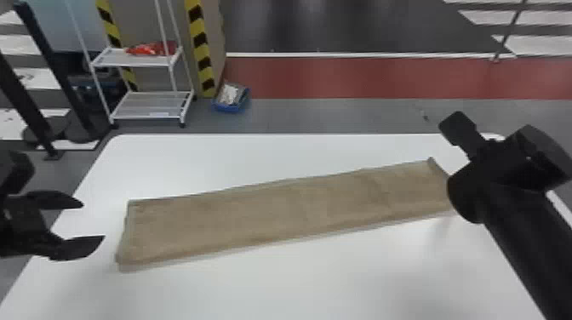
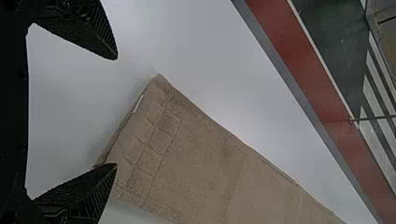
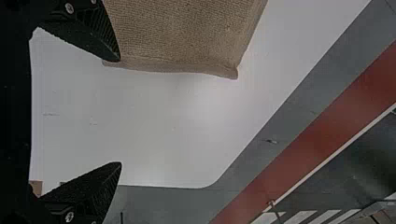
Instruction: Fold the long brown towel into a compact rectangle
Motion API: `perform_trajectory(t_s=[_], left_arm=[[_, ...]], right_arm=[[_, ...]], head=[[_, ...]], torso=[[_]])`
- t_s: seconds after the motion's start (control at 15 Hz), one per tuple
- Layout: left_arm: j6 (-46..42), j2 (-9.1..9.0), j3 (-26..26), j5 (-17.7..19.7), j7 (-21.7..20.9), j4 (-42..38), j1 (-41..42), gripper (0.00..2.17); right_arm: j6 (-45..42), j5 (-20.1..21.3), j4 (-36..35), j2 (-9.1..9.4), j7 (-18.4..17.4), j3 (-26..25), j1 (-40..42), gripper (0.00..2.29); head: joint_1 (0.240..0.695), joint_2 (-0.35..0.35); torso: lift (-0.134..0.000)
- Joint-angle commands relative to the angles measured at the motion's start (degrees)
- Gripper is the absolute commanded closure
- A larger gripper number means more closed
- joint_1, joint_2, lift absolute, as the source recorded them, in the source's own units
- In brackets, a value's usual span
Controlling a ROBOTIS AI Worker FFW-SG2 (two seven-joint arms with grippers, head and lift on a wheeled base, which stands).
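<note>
One brown towel (image 1: 289,210) (long, flat) on one white table (image 1: 306,281)

"What's past your white counter (image 1: 298,281)?"

"You have a white rack (image 1: 140,107), red material (image 1: 149,49) on its upper shelf, near yellow-and-black striping (image 1: 200,47)."

"And your floor (image 1: 319,117)?"

"Grey, with a white-edged red band (image 1: 383,78) farther back; a blue bin (image 1: 226,108) sits near your rack."

Towel (image 1: 281,212) on table (image 1: 298,281), shelf rack (image 1: 140,110) on floor (image 1: 319,115) behind table's left side, bin (image 1: 227,108) right of it
</note>
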Motion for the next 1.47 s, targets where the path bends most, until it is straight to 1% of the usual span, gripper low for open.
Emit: perform_trajectory(t_s=[0.0, 0.07, 0.2, 0.27, 0.33, 0.4, 0.6, 0.73, 0.8, 0.87, 0.93, 1.0, 1.07, 1.13, 1.2, 1.27, 1.33, 1.4], left_arm=[[0.0, 0.0, -0.15, 0.0, 0.03, 0.17, -0.01, 0.07], [0.0, -0.08, -0.24, 0.0, 0.03, 0.17, -0.01, 0.07], [0.0, -0.08, -0.24, 0.0, 0.03, 0.17, -0.01, 0.07], [0.0, -0.08, -0.24, 0.0, 0.03, 0.17, -0.01, 0.07], [0.0, -0.08, -0.24, 0.0, 0.03, 0.26, -0.01, 0.07], [0.0, -0.17, -0.24, 0.0, 0.03, 0.35, -0.01, 0.07], [0.0, -0.35, -0.33, 0.0, 0.21, 0.44, 0.26, 0.07], [0.0, -0.44, -0.41, 0.09, 0.47, 0.52, 0.43, 0.07], [0.0, -0.52, -0.15, 1.32, 1.18, 0.52, 0.52, 0.07], [1.76, -0.96, 1.26, 5.8, 1.26, 0.52, 0.61, 0.06], [5.8, -0.96, 2.4, 8.96, 0.91, 0.52, 0.52, 0.06], [5.8, -1.05, 2.49, 10.02, 0.56, 0.35, 0.7, 0.06], [6.33, -1.31, 2.4, 10.28, 0.82, 0.26, 0.78, 0.06], [7.38, -1.93, 2.49, 11.16, 1.97, 0.17, 0.87, 0.06], [7.73, -2.63, 3.1, 13.1, 3.64, 0.17, 0.96, 0.06], [8.26, -3.6, 3.98, 16.52, 6.1, 0.09, 1.14, 0.06], [10.2, -4.13, 4.86, 20.21, 9.0, 0.09, 1.22, 0.06], [10.55, -4.92, 5.12, 22.59, 11.72, 0.0, 1.31, 0.06]], right_arm=[[0.0, -0.18, 0.0, 0.0, 0.0, 0.0, -0.08, 0.1], [0.0, -0.62, 0.0, 0.0, 0.09, 0.0, -0.17, 0.1], [0.53, -1.85, -0.18, 0.18, 0.62, -1.67, -0.26, 0.09], [0.7, -3.34, -0.44, 0.53, 0.79, -2.72, -0.43, 0.09], [1.58, -5.62, -0.88, 0.7, 0.79, -4.92, -0.52, 0.09], [2.81, -9.49, -1.32, 0.79, 1.06, -7.73, -0.7, 0.1], [1.23, -16.87, -1.58, 0.97, 4.48, -14.59, -1.14, 0.1], [0.53, -18.54, -1.5, 1.05, 4.75, -16.87, -1.66, 0.1], [0.0, -19.42, -1.5, 1.05, 5.01, -17.93, -1.84, 0.1], [-0.7, -20.65, -1.41, 0.97, 5.19, -19.07, -1.84, 0.1], [-0.88, -20.65, -1.41, 1.05, 5.19, -19.77, -1.84, 0.1], [-1.41, -20.74, -1.14, 0.97, 5.19, -20.3, -1.84, 0.1], [-2.11, -20.74, -0.79, 0.79, 5.19, -21.27, -1.93, 0.1], [-2.81, -21.8, -0.7, 0.79, 5.19, -22.15, -2.19, 0.1], [-2.99, -23.12, -0.44, 0.53, 5.19, -23.47, -2.54, 0.1], [-3.87, -23.73, -0.27, 0.44, 5.1, -24.52, -2.54, 0.1], [-5.1, -24.26, 0.17, 0.44, 5.19, -25.49, -2.54, 0.1], [-7.03, -26.19, 1.32, 0.44, 5.19, -27.33, -2.81, 0.1]], head=[[0.695, 0.017], [0.695, 0.017], [0.695, 0.017], [0.695, 0.017], [0.695, 0.017], [0.695, 0.018], [0.695, 0.021], [0.695, 0.031], [0.695, 0.031], [0.695, 0.03], [0.695, 0.029], [0.695, 0.027], [0.695, 0.02], [0.695, 0.016], [0.695, 0.011], [0.695, 0.007], [0.695, 0.0], [0.695, -0.002]], torso=[[-0.124], [-0.124], [-0.124], [-0.124], [-0.124], [-0.124], [-0.124], [-0.124], [-0.124], [-0.124], [-0.124], [-0.124], [-0.124], [-0.124], [-0.124], [-0.124], [-0.124], [-0.124]])
